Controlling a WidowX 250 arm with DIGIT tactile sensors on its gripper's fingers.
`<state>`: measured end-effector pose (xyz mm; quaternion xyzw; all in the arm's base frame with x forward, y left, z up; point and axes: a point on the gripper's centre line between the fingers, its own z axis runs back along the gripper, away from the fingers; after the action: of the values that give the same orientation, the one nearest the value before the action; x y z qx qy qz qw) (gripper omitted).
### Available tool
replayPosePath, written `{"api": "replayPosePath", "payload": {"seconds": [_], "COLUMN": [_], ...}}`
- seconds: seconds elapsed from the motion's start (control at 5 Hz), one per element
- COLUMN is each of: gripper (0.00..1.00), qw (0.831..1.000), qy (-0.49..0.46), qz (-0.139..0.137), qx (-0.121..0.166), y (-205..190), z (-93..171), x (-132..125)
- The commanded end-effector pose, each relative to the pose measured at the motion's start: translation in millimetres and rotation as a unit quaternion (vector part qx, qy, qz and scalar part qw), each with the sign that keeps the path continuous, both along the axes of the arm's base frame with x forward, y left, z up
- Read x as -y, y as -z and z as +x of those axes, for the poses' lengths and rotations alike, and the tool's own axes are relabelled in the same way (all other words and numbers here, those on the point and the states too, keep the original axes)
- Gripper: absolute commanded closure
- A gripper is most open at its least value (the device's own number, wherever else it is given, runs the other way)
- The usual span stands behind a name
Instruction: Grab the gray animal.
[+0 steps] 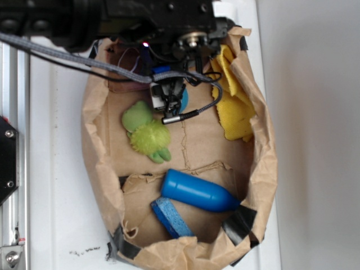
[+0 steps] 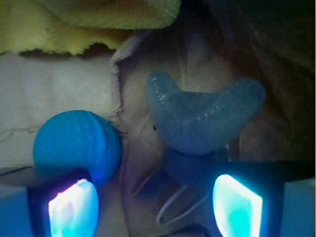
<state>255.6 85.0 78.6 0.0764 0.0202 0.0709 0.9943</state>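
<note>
The gray animal (image 2: 200,121) is a dark gray plush with two rounded floppy flaps; in the wrist view it lies mostly ahead of my gripper (image 2: 155,207), nearer the right finger. The jaws stand wide apart with the plush's lower end, the paper floor and a white loop of string between them. A teal ball (image 2: 76,143) touches the left fingertip (image 2: 74,207) from ahead. In the exterior view my gripper (image 1: 169,101) hangs over the far end of the paper-lined box; the arm hides the gray animal there, and only an edge of the teal ball (image 1: 184,101) shows.
A lime-green spiky plush (image 1: 147,134) lies left of the gripper. A yellow cloth (image 1: 233,104) lies along the right wall and shows at the top of the wrist view (image 2: 89,22). A blue cylinder (image 1: 197,191) and blue sponge (image 1: 171,218) lie at the near end. Crumpled paper walls (image 1: 264,157) ring the box.
</note>
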Motion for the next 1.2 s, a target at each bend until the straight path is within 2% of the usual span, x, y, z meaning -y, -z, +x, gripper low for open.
{"api": "replayPosePath", "payload": {"seconds": [0.0,0.4,0.6,1.0], "gripper": [0.00,0.00,0.00,0.00], "qw": [0.989,0.986,0.986,0.991], "qy": [-0.115,-0.143,-0.145,-0.103], "qz": [0.018,0.037,0.038,0.046], "qx": [0.086,0.081,0.078,0.067], "y": [-16.8,-7.9,-6.9,-2.3], "z": [-5.1,8.6,10.7,13.5], "x": [-18.3,-18.6,-17.7,-8.6]}}
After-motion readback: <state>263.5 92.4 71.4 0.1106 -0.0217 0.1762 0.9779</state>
